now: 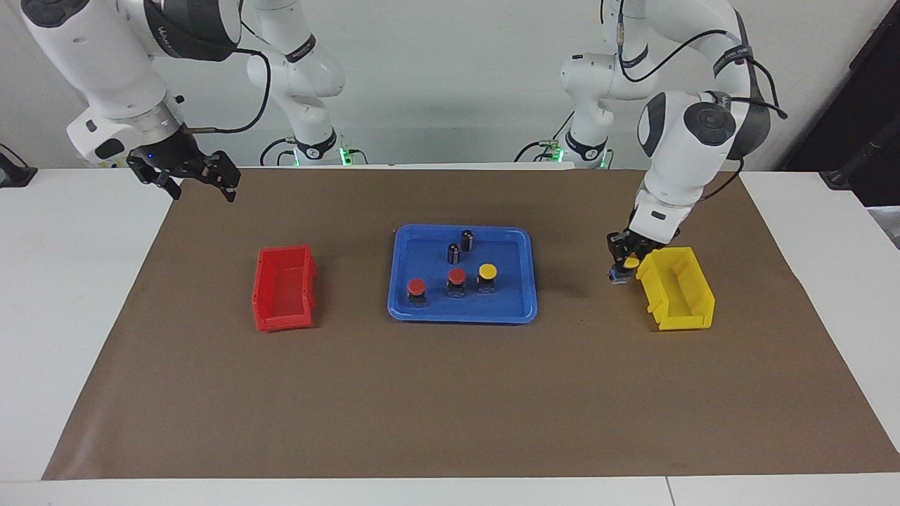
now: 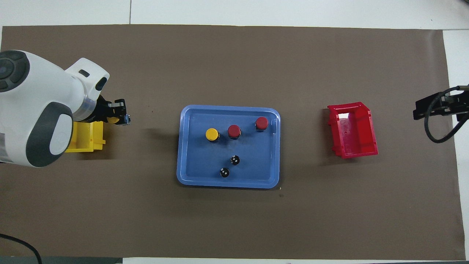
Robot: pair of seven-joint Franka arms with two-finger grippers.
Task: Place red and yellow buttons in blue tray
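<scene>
The blue tray (image 1: 508, 299) (image 2: 194, 176) lies mid-table. In it stand two red buttons (image 1: 416, 286) (image 1: 457, 276) (image 2: 261, 123) (image 2: 234, 130) and one yellow button (image 1: 487, 270) (image 2: 211, 134) in a row. My left gripper (image 1: 620, 270) (image 2: 121, 118) hangs well above the mat just beside the yellow bin, on the bin's tray-facing side. It is shut on another yellow button (image 1: 631, 262) (image 2: 114, 120), held tilted. My right gripper (image 1: 202, 188) (image 2: 436, 106) waits open and raised over the mat's edge at the right arm's end, holding nothing.
Two small dark capless cylinders (image 1: 454, 253) (image 1: 467, 239) (image 2: 235, 160) (image 2: 224, 172) stand in the tray, nearer the robots than the buttons. A yellow bin (image 1: 678, 288) (image 2: 86, 137) sits toward the left arm's end, a red bin (image 1: 283, 288) (image 2: 353, 130) toward the right arm's end.
</scene>
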